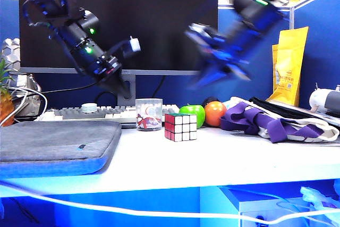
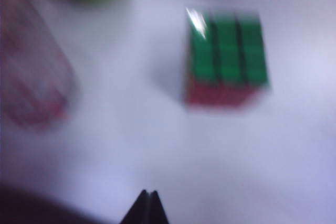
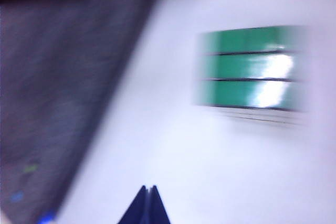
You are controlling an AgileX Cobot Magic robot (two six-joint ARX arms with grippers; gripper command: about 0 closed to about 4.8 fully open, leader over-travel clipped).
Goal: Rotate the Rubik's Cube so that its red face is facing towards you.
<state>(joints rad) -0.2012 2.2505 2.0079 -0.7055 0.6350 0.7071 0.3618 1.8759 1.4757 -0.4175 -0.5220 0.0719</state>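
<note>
So the Rubik's Cube (image 1: 180, 126) is sitting on the white table (image 1: 223, 158), just beside the clear cup (image 1: 149, 114) and just in front of the green apple (image 1: 194, 114). From the exterior view the red face (image 1: 170, 127) is angled off to one side, with a white side angled the other way, so it's only half turned toward the viewer. Green is on top in both wrist views.

Both arms are up in the air, well above the cube and not touching it. The left gripper (image 2: 146, 206) hangs above the cup side of the cube, fingertips pressed together into one point. The right gripper (image 3: 146, 203) is above the apple side, badly motion-blurred, fingers also closed together from what its wrist view shows.

How I'd do this step: whichever gripper goes in has to spread its fingers first, come down straight over the green top, pinch two opposite sides and give the cube a small twist flat on the table till red squares up to the front. Keep clear of the cup, it's close enough to get knocked.

Count: one cube, one cup, one green apple, one orange fruit (image 1: 215, 113) just past the apple, two grippers
</note>
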